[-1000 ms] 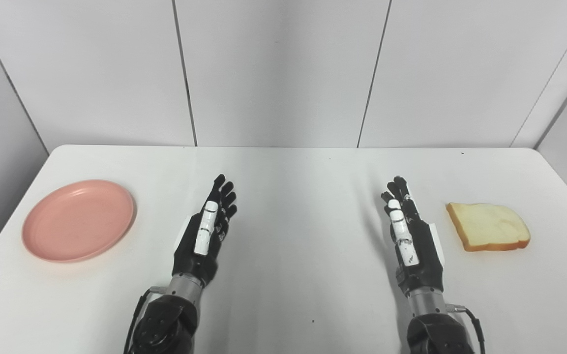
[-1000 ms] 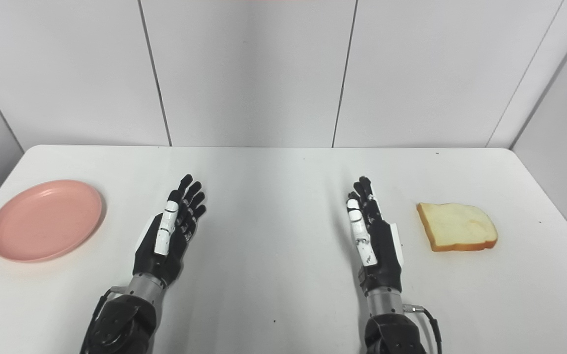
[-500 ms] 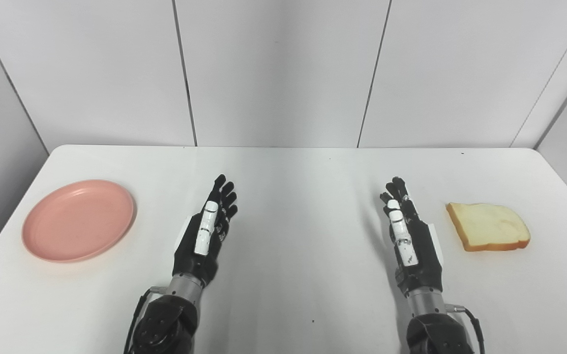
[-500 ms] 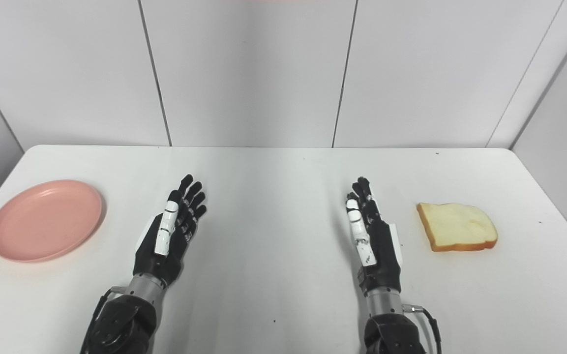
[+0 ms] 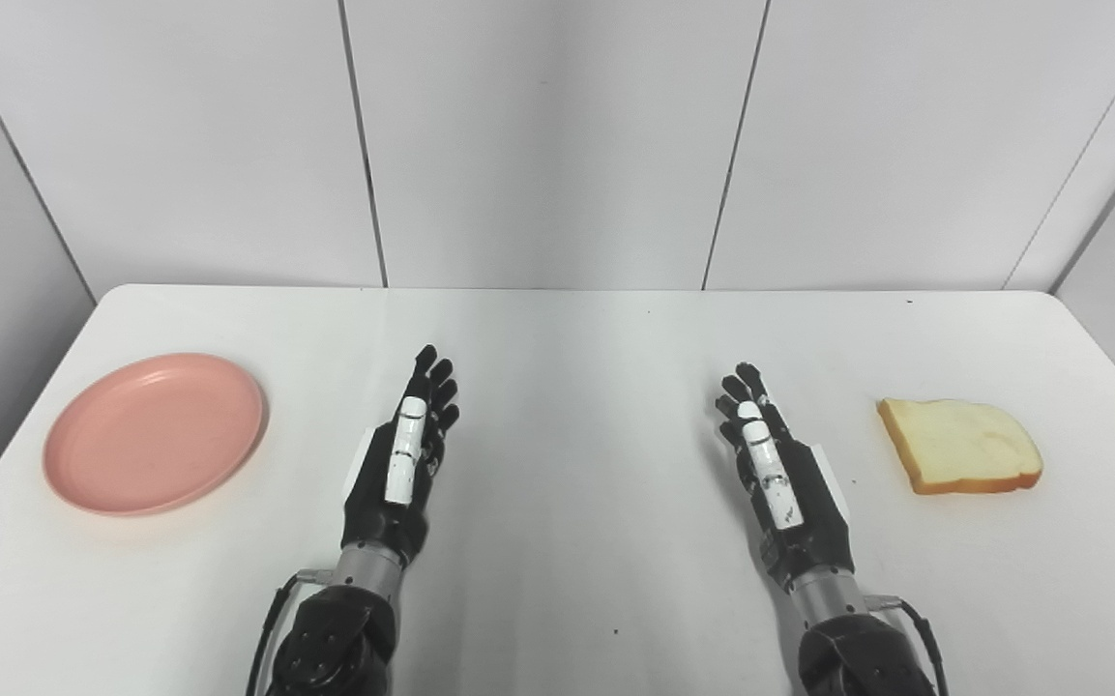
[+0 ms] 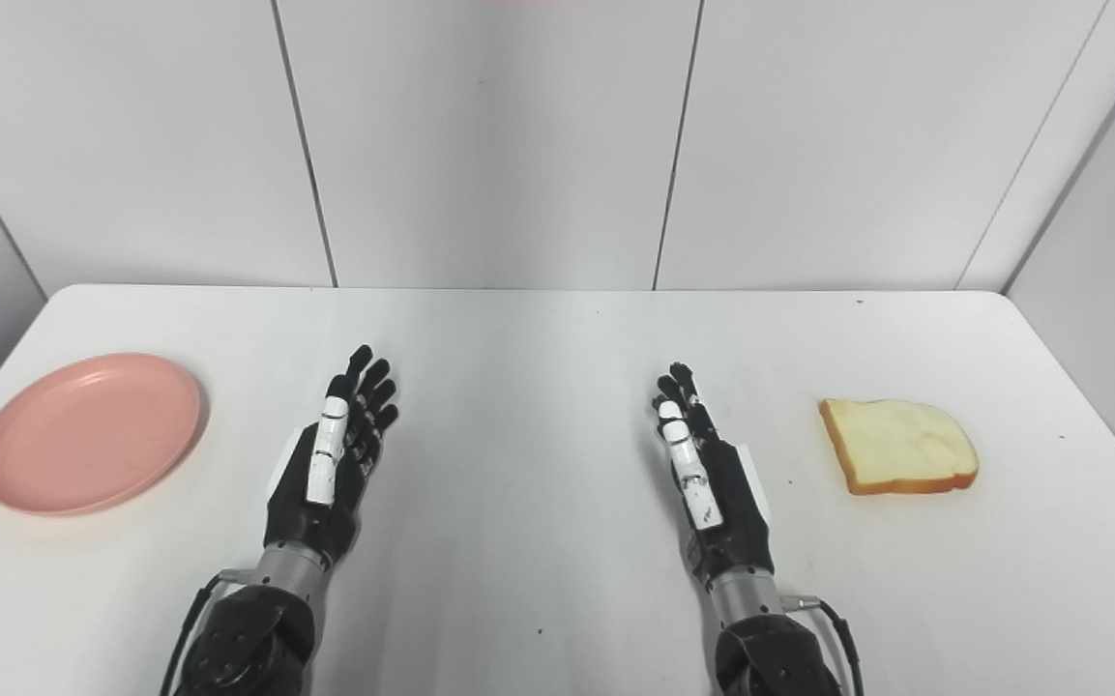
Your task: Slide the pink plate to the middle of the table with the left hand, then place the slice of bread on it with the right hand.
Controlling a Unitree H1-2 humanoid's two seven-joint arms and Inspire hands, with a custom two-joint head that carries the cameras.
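A round pink plate (image 5: 155, 431) lies near the table's left edge with nothing on it. A slice of bread (image 5: 959, 446) with a brown crust lies flat on the right side of the table. My left hand (image 5: 404, 464) hovers over the table between the plate and the middle, fingers straight and apart, holding nothing. It is well to the right of the plate. My right hand (image 5: 777, 478) stands right of the middle, open and held edge-on, a short way left of the bread and not touching it.
The white table (image 5: 576, 358) ends at grey wall panels (image 5: 547, 135) at the back and both sides. A bare stretch of tabletop lies between my two hands.
My right hand has shifted left and a little toward the front, away from the bread. My left hand has edged slightly left. Plate and bread have not moved.
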